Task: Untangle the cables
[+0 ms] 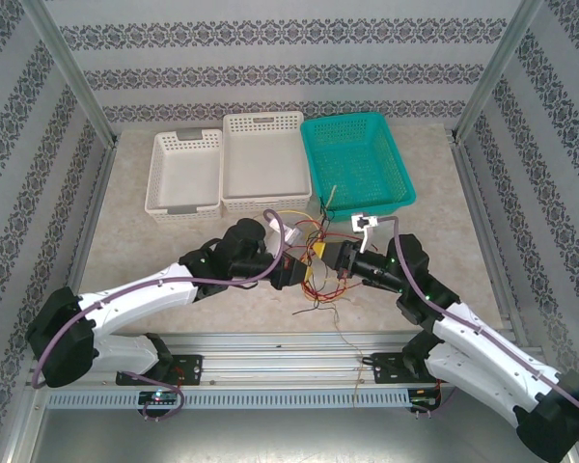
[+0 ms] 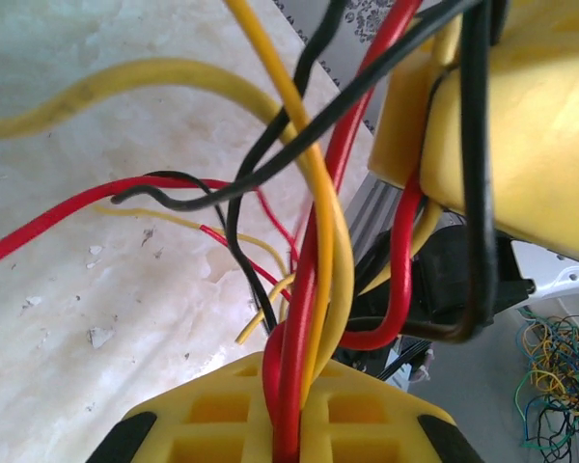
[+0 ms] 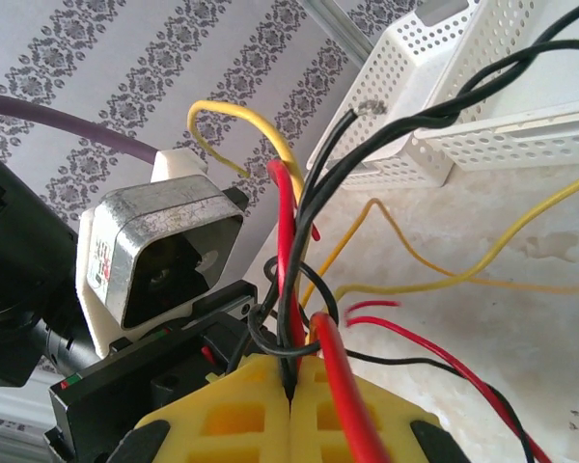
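Two pincers, one knot. The cables (image 1: 318, 286) hang in a tangled clump just above the bench (image 1: 154, 246), between my two arm tips and on the near side of the teal basket (image 1: 365, 205). A few loose ends trail down toward the near rail.

My left pincer (image 2: 288, 424) is closed on a bunch of red and yellow strands, which rise out from between its yellow pads. My right pincer (image 3: 291, 405) is likewise closed, clamping black strands with a thick red one lying across the pad beside them.

I judge that the pincers hold separate bunches close together so that drawing them apart would pull the crossings open. The clump is held up off the bench so the free ends can slip through instead of dragging.

From the left wrist, a black strand loops round the right pincer's pad, and black crosses red and yellow at mid-height. These crossings look unresolved, so the untangling seems far from done. The risk is that pulling tightens that loop.
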Action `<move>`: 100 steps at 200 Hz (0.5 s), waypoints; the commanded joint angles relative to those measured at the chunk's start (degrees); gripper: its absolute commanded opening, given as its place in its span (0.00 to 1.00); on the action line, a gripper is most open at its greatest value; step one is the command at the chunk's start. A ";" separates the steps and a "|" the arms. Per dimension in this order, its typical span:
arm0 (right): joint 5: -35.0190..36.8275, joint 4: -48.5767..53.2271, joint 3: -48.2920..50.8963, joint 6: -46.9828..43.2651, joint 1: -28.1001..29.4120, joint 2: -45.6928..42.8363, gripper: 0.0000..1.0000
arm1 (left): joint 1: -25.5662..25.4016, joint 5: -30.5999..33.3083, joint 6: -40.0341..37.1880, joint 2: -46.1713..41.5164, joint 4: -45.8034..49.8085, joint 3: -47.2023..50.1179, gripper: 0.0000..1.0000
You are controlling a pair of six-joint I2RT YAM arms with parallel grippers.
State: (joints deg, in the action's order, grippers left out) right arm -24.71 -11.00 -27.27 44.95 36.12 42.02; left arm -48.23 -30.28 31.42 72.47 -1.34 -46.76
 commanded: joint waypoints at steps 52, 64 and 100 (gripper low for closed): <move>5.58 10.09 1.51 1.41 -11.21 -9.29 0.00 | 10.11 2.26 -3.18 -12.58 8.35 0.06 0.00; 5.99 12.77 1.98 2.01 -14.62 -9.76 0.00 | 12.10 1.29 -3.88 -14.65 11.66 -0.62 0.00; 3.99 14.31 3.13 2.88 -21.79 -10.40 0.00 | 12.90 -1.68 -6.91 -17.30 22.86 -4.86 0.00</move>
State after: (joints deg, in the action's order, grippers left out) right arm -27.86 -0.84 -26.04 46.57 19.62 32.42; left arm -37.76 -32.01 27.59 57.98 8.62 -48.14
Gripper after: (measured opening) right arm 0.044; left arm 0.081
